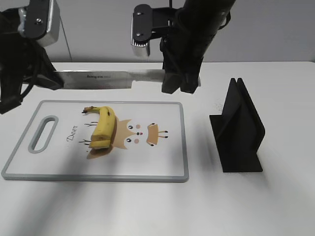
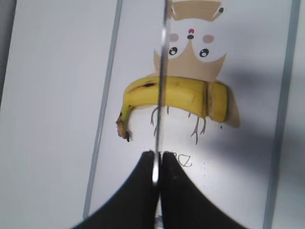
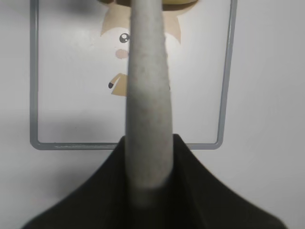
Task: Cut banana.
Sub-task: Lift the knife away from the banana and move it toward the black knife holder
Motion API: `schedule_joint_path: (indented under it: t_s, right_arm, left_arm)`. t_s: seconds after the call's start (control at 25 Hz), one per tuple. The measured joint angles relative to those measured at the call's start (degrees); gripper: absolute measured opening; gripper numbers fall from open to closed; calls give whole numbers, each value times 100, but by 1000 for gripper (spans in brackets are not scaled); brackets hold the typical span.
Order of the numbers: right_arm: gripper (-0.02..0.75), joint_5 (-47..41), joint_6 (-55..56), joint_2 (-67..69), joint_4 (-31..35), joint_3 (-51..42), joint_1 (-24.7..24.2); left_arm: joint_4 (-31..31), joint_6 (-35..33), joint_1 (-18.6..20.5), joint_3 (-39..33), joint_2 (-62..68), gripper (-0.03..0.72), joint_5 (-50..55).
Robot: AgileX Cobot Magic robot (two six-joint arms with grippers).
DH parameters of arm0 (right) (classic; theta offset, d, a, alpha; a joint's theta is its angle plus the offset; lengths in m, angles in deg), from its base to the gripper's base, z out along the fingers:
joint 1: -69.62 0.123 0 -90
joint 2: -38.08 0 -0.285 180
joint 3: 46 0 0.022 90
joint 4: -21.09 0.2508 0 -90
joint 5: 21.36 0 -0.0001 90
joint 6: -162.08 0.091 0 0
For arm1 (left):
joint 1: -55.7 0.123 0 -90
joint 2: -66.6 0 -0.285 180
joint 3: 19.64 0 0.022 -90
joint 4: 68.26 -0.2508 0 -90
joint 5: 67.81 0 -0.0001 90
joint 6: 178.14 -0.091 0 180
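The banana (image 1: pixel 103 129) lies on the cutting board (image 1: pixel 184 142), stem tip toward the far side, with a cut line near its blunt end. A knife (image 1: pixel 110 78) hangs level in the air above the board's far part. My left gripper (image 1: pixel 51 81) is shut on the blade's tip. My right gripper (image 1: pixel 179 81) is shut on the grey handle (image 3: pixel 147 95). In the left wrist view the thin blade (image 2: pixel 162 71) runs from the shut jaws (image 2: pixel 157 160) across the banana (image 2: pixel 181 93). In the right wrist view the jaws (image 3: pixel 148 143) clasp the handle.
A black knife stand (image 1: pixel 241 128) stands on the white table to the right of the board. The board has a handle slot (image 1: pixel 43 133) at its left end and a cartoon deer print (image 1: pixel 142 132) in the middle.
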Motion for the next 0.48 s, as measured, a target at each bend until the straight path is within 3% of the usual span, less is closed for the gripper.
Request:
schedule_joint_path:
  t_s: [0.16, 0.24, 0.32, 0.48]
  right_arm:
    - [173, -14, -88, -112, -12, 0, 0]
    - [172, -64, -87, -132, -28, 0, 0]
    - [170, -84, -56, -132, -159, 0, 0]
    - [170, -114, -35, -136, -365, 0, -10]
  left_arm:
    - [33, -4, 0, 0, -136, 19, 32]
    - [38, -4, 0, 0, -150, 74, 32]
    - [33, -4, 0, 0, -156, 180, 32]
    - [27, -4, 0, 0, -156, 461, 24]
